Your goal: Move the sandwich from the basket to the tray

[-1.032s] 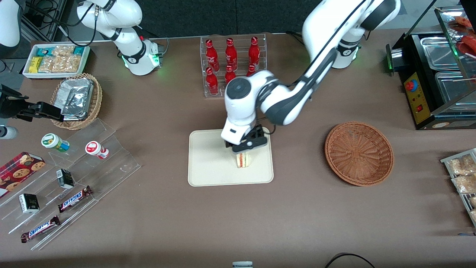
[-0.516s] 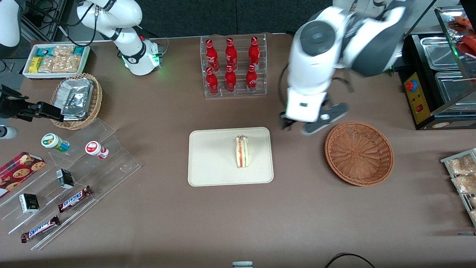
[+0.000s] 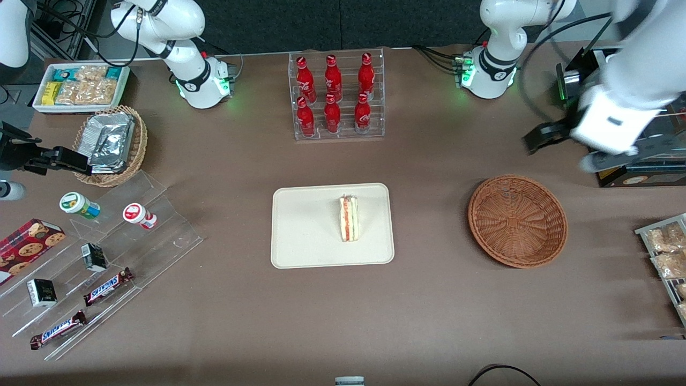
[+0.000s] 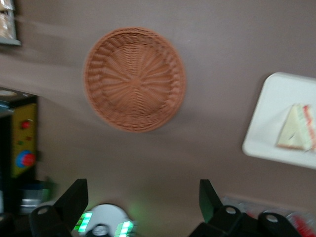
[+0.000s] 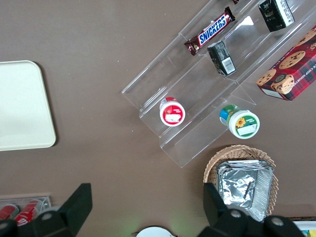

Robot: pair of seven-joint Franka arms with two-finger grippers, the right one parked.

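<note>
The sandwich [image 3: 349, 219] lies on the cream-white tray [image 3: 305, 230], red-orange stripe up, with nothing touching it. It also shows in the left wrist view [image 4: 296, 134] on the tray [image 4: 276, 108]. The reddish-brown wicker basket [image 3: 517, 221] is empty and stands beside the tray, toward the working arm's end; the left wrist view shows it too [image 4: 134, 79]. My left gripper [image 3: 563, 153] is open and empty, high above the table, farther from the front camera than the basket, in front of the warming cabinet. Its fingers stand wide apart in the left wrist view [image 4: 142, 192].
A rack of red cola bottles [image 3: 336, 94] stands farther back than the tray. A black warming cabinet [image 3: 632, 107] and a rack of snack packets [image 3: 667, 252] are at the working arm's end. A tan basket of foil packets [image 3: 110, 145] and an acrylic snack stand [image 3: 107, 257] are at the parked arm's end.
My left gripper has let go of the sandwich on the tray, risen, and swung away past the basket toward the working arm's end. The sandwich stays on the tray.
</note>
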